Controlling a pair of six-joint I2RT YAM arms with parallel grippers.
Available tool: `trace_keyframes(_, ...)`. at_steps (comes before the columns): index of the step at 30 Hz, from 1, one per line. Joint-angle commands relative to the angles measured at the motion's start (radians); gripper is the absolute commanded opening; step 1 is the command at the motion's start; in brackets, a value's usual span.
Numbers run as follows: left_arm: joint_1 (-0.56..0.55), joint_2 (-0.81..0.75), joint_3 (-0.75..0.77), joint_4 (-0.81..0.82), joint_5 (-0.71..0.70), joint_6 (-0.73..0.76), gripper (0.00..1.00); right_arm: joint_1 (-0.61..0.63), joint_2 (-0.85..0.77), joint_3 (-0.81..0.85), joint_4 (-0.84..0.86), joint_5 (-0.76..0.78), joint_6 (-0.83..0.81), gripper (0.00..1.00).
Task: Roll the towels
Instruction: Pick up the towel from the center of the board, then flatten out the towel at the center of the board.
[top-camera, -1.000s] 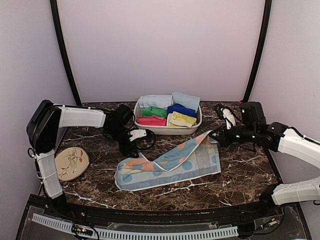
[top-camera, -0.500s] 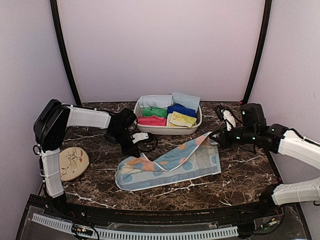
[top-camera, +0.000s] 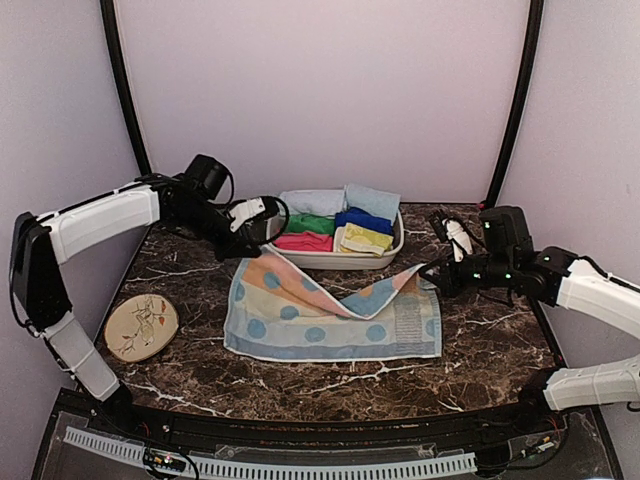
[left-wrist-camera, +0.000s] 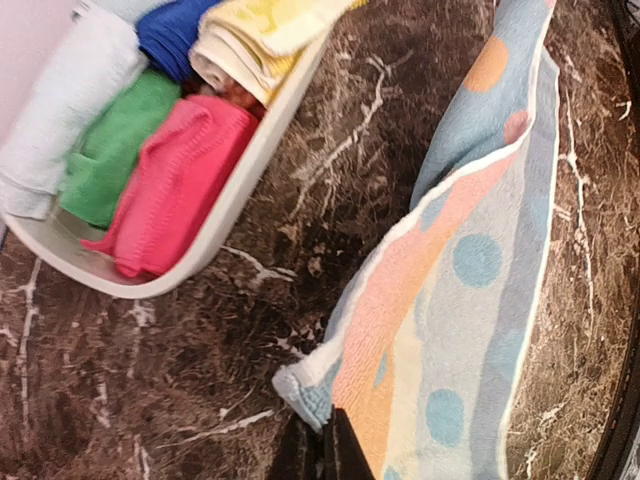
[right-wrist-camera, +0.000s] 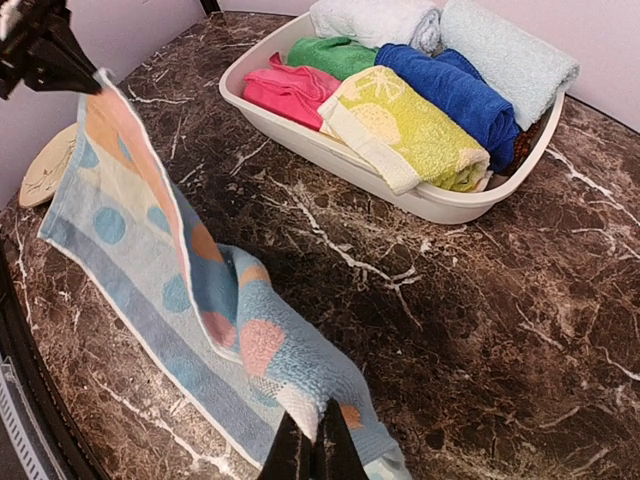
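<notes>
Soft, even overhead light leaves only faint shadow under the spotted towel on the dark desk; wrist views slightly soft.

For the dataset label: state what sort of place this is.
Probably a robot test booth: plain pale walls enclose a marble-patterned table, with left arm and right arm over it.

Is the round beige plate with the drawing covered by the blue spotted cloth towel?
No, the round beige plate lies uncovered, left of and apart from the blue spotted cloth towel.

Spotted towel is soft looped cloth; table glossy, marble-veined.
</notes>
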Motion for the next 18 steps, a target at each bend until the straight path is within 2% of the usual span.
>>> trace_keyframes(1, 0.012, -0.122, -0.029, -0.087, 0.029, -0.005, 0.0, -0.005, -0.016, 0.048, -0.009, 0.018, -0.017, 0.0)
trace_keyframes(9, 0.047, -0.327, -0.059, -0.088, 0.015, -0.01, 0.0, -0.004, -0.043, 0.121, -0.057, 0.004, -0.01, 0.0)
trace_keyframes(16, 0.05, -0.513, -0.023, -0.239, -0.004, 0.036, 0.0, -0.004, -0.107, 0.185, -0.188, -0.025, -0.011, 0.0)
trace_keyframes(18, 0.05, -0.573, -0.024, -0.306, 0.036, 0.068, 0.0, -0.004, -0.132, 0.202, -0.241, -0.037, -0.01, 0.0)
